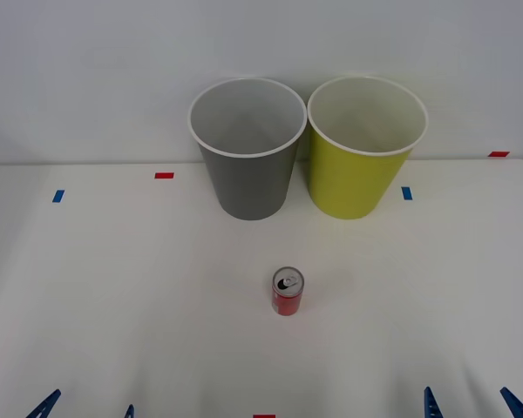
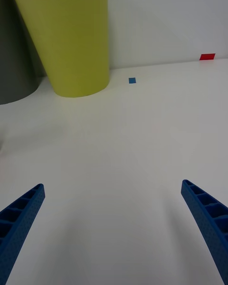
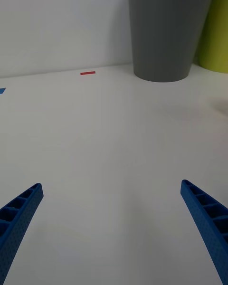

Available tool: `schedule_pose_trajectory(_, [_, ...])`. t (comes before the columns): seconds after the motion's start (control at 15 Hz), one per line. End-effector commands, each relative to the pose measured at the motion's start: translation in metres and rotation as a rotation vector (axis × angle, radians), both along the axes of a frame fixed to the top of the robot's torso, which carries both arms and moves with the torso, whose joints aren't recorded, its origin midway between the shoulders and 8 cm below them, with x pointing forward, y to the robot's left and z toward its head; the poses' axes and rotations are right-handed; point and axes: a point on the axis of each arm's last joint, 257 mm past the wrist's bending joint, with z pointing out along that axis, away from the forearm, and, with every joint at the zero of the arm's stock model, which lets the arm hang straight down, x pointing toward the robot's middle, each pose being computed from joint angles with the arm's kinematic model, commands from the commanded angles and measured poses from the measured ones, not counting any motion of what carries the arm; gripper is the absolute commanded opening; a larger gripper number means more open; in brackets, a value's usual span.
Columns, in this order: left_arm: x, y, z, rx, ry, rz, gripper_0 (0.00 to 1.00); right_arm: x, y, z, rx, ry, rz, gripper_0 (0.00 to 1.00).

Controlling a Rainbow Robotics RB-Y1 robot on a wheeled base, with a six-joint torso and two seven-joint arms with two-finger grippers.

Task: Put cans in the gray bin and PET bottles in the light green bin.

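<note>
Can upright, mid-table | left gripper, right gripper spread wide, well apart from it

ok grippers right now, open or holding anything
left gripper: open, holding nothing, low over the table.
right gripper: open, holding nothing, low over the table.

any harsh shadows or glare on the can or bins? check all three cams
Front view: light is even; the can casts hardly any shadow, its silver top shows no blown-out glare, and the gray bin and light green bin have softly shaded insides. Right wrist view: a faint soft shadow on the table. Left wrist view: the same, no hotspots.
</note>
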Motion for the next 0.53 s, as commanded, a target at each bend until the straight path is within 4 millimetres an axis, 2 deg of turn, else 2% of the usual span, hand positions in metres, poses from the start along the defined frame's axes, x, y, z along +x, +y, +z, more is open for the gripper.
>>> schedule_pose_trajectory(0.07, [0.008,-0.014,0.004,0.003,-0.020,-0.086,1.00,0.000,0.000,0.000,0.000,0.000,0.000,1.00])
schedule_pose_trajectory(0.4, [0.021,-0.032,0.013,0.042,-0.052,-0.249,1.00,0.000,0.000,0.000,0.000,0.000,0.000,1.00])
schedule_pose_trajectory(0.53, [0.025,-0.039,0.010,0.047,-0.054,-0.298,1.00,0.000,0.000,0.000,0.000,0.000,0.000,1.00])
